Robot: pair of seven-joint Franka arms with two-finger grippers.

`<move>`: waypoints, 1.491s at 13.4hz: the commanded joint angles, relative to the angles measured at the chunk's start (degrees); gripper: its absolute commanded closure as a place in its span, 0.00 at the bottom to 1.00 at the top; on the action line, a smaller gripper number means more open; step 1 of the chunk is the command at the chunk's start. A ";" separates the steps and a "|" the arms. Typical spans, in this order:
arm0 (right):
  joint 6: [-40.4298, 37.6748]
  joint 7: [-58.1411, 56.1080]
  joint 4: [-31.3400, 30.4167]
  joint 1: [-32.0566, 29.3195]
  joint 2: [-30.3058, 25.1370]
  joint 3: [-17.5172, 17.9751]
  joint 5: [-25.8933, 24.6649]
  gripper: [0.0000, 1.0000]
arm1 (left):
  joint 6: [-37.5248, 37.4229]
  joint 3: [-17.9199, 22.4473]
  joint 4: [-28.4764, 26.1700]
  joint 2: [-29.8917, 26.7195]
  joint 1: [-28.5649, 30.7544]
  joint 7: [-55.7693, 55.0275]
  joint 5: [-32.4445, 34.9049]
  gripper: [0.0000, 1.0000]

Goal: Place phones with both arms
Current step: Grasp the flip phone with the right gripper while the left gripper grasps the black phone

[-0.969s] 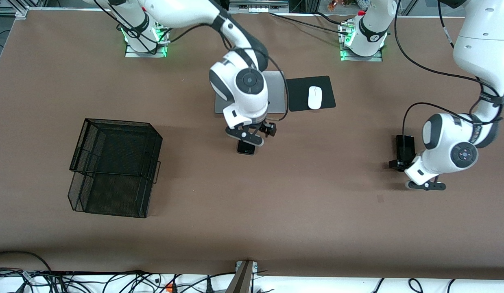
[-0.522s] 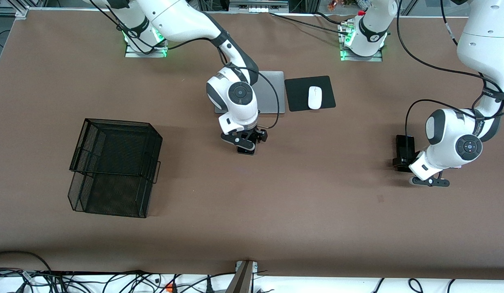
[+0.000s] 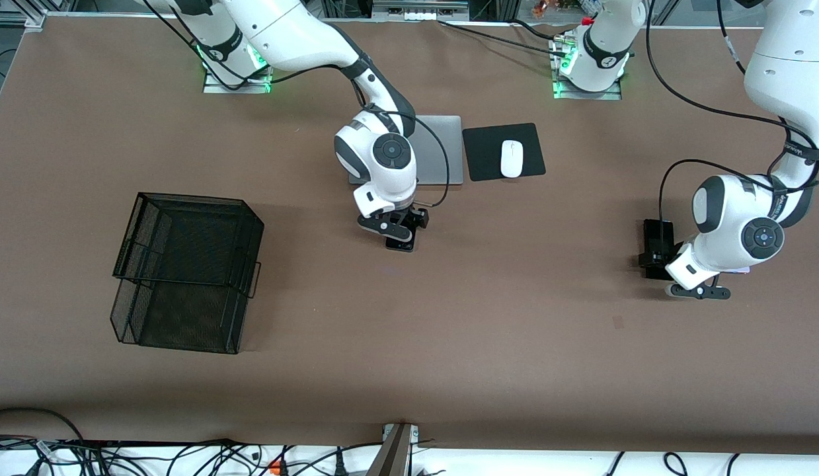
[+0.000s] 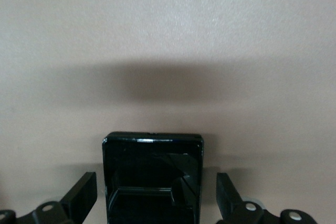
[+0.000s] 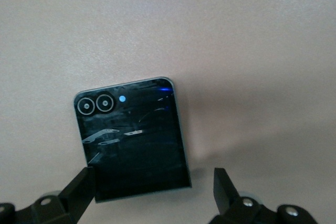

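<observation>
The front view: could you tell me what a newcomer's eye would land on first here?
Probably both arms reaching down at once, each with open fingers either side of a black phone lying on the table: the right gripper over the squarish phone just in front of the grey laptop, the left gripper over the long slim phone. Then the black mesh basket toward the right arm's end.

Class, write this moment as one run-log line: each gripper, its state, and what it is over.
left gripper: open, straddling long black phone | right gripper: open, straddling small black phone | both phones flat on table, neither gripped
</observation>
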 commanded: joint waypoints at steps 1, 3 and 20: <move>3.15 0.02 -0.24 0.10 0.11 -0.01 -1.02 0.00 | -1.22 -0.70 -0.98 0.09 1.31 0.65 1.34 0.00; 4.64 0.02 -0.15 0.09 0.80 -0.01 -1.11 0.00 | -1.22 -0.70 -1.15 0.71 1.92 0.65 1.34 0.00; -25.99 -16.20 5.67 -7.09 -15.60 -1.68 -2.78 0.93 | -33.83 -5.88 20.73 0.27 -8.86 -3.20 -11.21 0.87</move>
